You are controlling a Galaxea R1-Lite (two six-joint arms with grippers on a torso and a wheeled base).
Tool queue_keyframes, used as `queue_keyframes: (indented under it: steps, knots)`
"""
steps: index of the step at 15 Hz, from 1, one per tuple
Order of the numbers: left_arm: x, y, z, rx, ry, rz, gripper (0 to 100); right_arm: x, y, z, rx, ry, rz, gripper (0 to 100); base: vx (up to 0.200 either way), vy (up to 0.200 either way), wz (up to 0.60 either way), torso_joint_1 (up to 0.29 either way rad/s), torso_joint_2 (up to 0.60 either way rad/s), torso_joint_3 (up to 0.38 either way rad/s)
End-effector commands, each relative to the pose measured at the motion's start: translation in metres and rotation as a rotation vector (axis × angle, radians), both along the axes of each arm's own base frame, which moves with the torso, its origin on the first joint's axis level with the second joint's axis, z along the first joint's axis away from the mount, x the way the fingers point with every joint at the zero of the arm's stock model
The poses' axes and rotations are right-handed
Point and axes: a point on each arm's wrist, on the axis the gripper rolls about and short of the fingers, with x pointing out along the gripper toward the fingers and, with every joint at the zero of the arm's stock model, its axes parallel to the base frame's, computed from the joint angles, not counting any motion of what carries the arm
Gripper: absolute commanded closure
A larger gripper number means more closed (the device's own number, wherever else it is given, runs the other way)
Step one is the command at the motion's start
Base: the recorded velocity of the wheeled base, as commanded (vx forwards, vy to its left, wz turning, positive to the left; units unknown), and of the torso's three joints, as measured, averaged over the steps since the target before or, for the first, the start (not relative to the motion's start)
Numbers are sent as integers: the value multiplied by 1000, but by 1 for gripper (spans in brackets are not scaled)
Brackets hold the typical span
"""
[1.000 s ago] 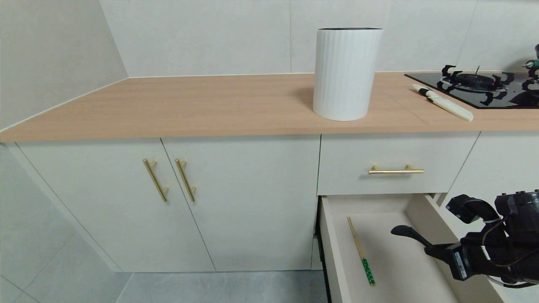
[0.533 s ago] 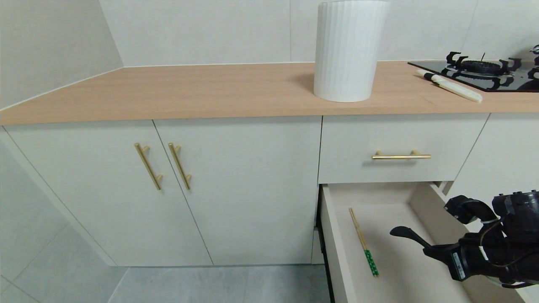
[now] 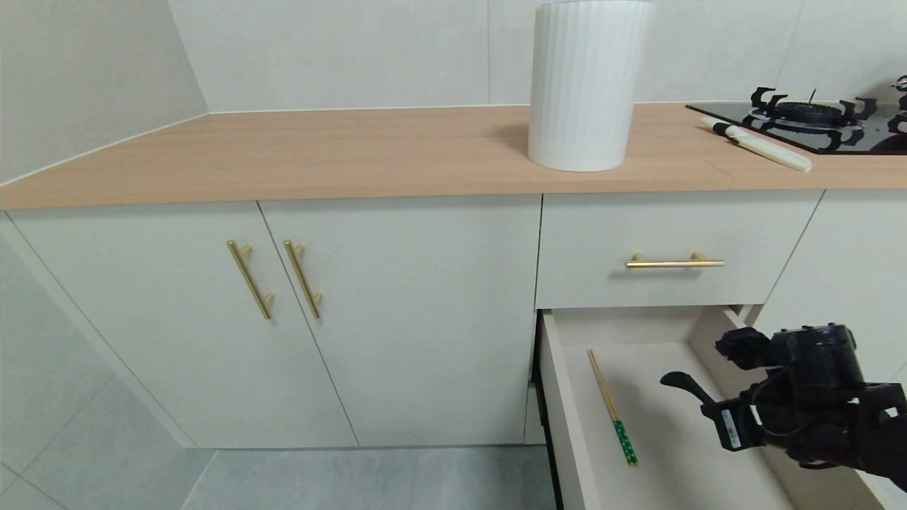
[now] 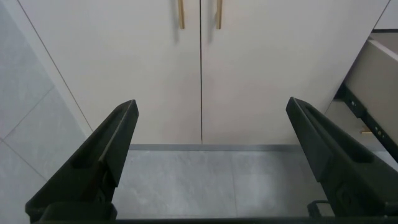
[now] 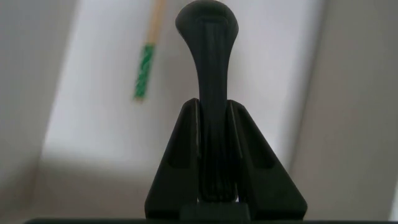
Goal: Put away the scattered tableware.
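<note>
Head view: I see tan chopsticks (image 3: 611, 416) with green patterned ends, flat in the open drawer (image 3: 560, 397). Right gripper (image 3: 673, 382) closed on a black utensil; left gripper (image 4: 211, 111) spread wide. Right wrist view crops their plain ends.

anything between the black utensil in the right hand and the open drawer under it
Nothing visible does. The black utensil in the right hand hangs over bare floor of the open drawer. The chopsticks lie apart from it, nearer the drawer's left side.
</note>
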Motion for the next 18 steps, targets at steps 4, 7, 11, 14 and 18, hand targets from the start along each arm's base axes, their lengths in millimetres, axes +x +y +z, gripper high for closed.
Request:
queue_keyframes:
  steps: [4, 7, 11, 14, 18]
  knots:
    - [0, 0, 0, 0, 0, 1, 0, 33, 15, -88, -65, 31, -124, 100, 0, 0, 0, 0, 0, 0]
    - [0, 0, 0, 0, 0, 1, 0, 39, 15, -111, -68, -4, -139, 100, 0, 0, 0, 0, 0, 0]
    - [0, 0, 0, 0, 0, 1, 0, 43, 14, -116, -80, -26, -162, 100, 0, 0, 0, 0, 0, 0]
    - [0, 0, 0, 0, 0, 1, 0, 47, 11, -118, -83, -33, -184, 100, 0, 0, 0, 0, 0, 0]
    - [0, 0, 0, 0, 0, 1, 0, 49, 11, -115, -76, -68, -189, 100, 0, 0, 0, 0, 0, 0]
